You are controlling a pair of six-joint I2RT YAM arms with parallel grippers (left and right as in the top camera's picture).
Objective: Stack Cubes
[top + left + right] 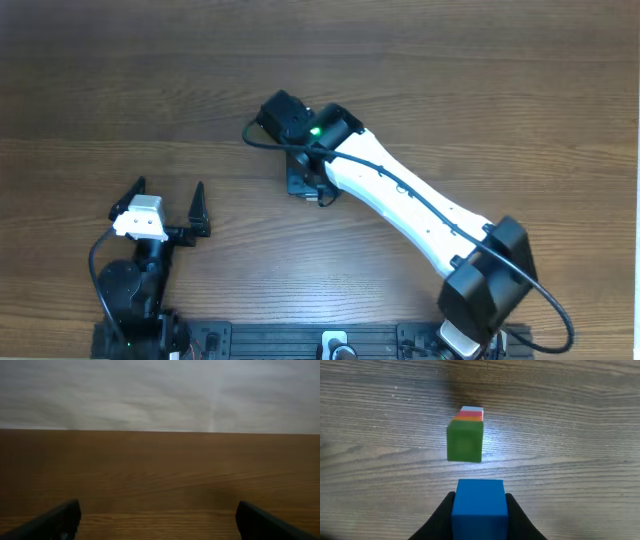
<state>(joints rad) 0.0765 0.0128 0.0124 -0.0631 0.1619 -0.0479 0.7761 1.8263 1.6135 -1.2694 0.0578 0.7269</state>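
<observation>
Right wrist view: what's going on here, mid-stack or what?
The right gripper is shut on a blue cube and holds it close to a stack of cubes with a green cube on top. The blue one is not yet on it. The left gripper is open over the table near its own base, holding nothing.

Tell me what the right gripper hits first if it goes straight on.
Probably the green cube atop the stack, struck by the blue cube the right gripper holds; depth is unclear, so it may just miss.
</observation>
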